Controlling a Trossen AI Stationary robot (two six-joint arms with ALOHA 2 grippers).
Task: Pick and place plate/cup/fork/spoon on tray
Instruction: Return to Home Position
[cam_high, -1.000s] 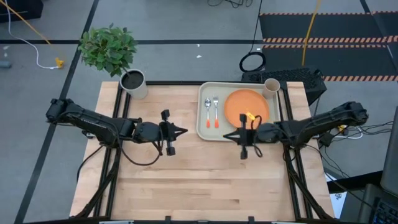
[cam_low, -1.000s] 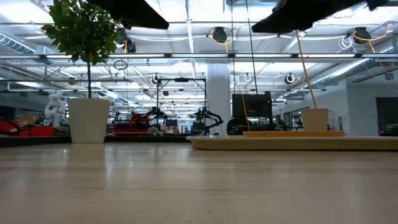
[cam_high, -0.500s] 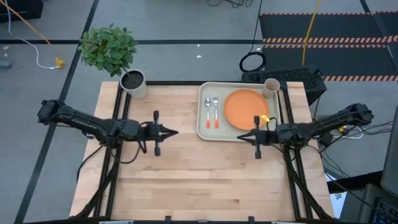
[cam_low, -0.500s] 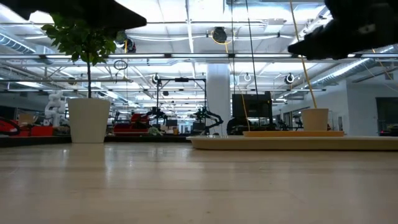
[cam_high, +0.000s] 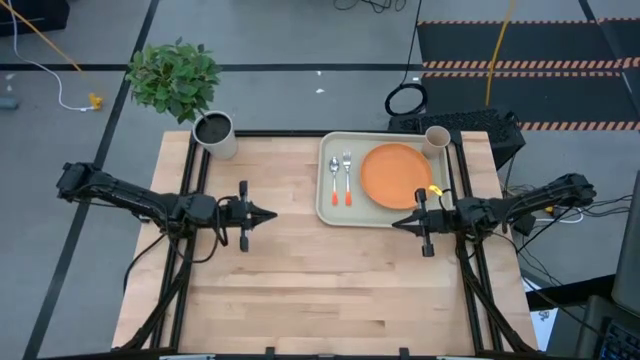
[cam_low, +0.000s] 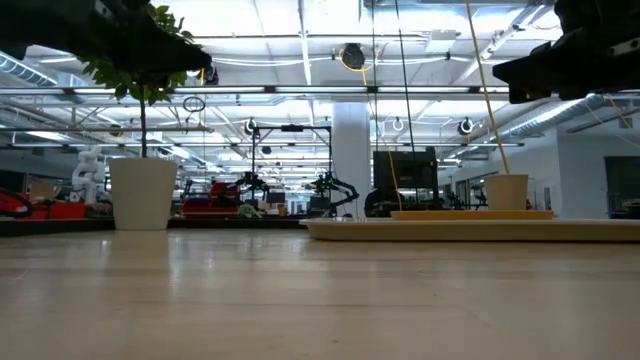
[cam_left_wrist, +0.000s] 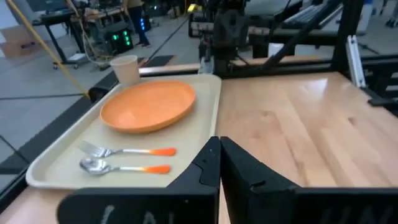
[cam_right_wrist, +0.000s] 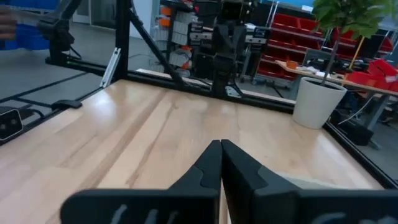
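1. High view shows the tray (cam_high: 385, 215) in the upper middle-right of the frame, on the far side of the table (cam_high: 300, 290).
2. On the tray the plate (cam_high: 394, 175) lies right of centre. The cup (cam_high: 436, 139) stands upright in the tray's upper right corner, just beside the plate.
3. The spoon (cam_high: 334, 179) and the fork (cam_high: 347, 178) lie side by side on the left part of the tray, metal ends toward the top of the frame, orange handles toward the bottom. I judge that all four things are already in place, so the task looks finished.
4. The left gripper (cam_high: 266, 214) hangs over bare wood at centre-left, well apart from the tray. In the left wrist view its fingers (cam_left_wrist: 208, 165) are pressed together and hold nothing.
5. The right gripper (cam_high: 397, 224) is near the tray's lower right edge, also with its fingers (cam_right_wrist: 211, 163) pressed together and empty.
6. A potted plant (cam_high: 178, 85) with its pot (cam_high: 214, 131) stands at the table's upper left corner, away from the work; it seems only decoration.
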